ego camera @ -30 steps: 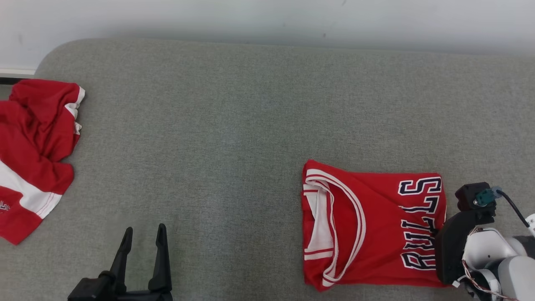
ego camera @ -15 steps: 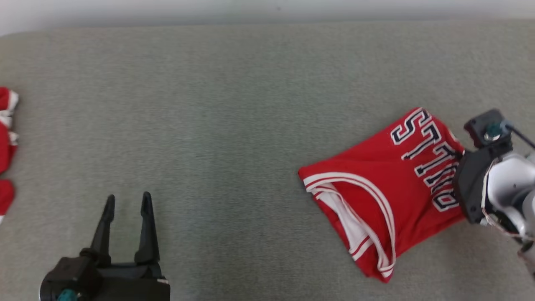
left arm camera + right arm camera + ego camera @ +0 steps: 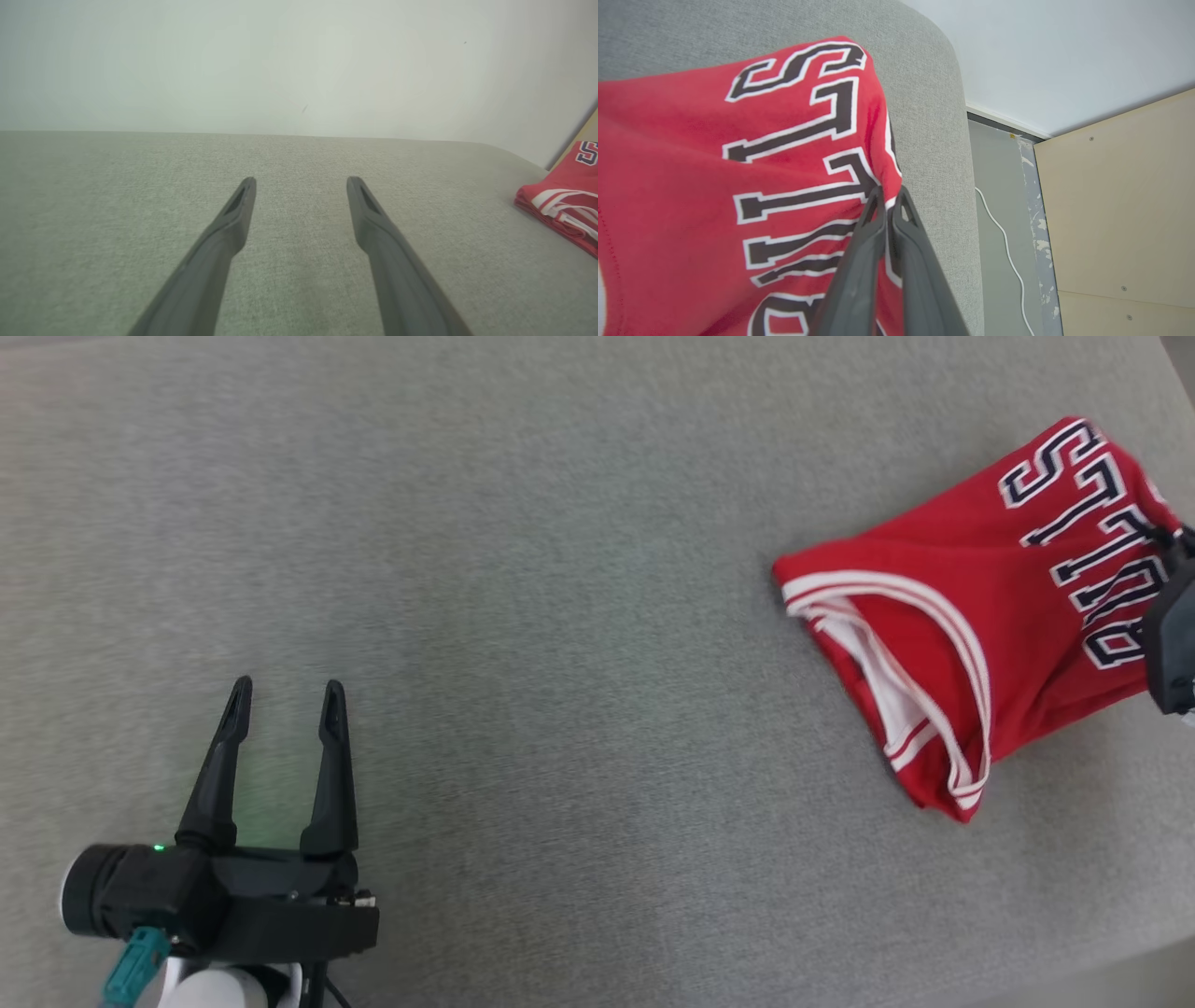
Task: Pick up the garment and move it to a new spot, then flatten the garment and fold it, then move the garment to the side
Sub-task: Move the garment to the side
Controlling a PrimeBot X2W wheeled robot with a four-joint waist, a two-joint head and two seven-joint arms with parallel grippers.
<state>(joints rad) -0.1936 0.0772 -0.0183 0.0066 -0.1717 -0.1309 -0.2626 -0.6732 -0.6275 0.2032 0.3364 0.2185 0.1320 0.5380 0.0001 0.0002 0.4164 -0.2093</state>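
right end effector (image 3: 889,192) pinching garment (image 3: 691,163), left end effector (image 3: 287,687) spread wide

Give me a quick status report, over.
Left gripper open, empty, over grey cushion. Right gripper shut on folded red jersey, at lettered edge. No obstacles seen.

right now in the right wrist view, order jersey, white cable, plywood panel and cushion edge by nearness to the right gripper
1. jersey: pinched in the shut right gripper, spreading to its left.
2. cushion edge: just right of the gripper.
3. white cable: on the floor past the cushion.
4. plywood panel: far right, beyond the cable.
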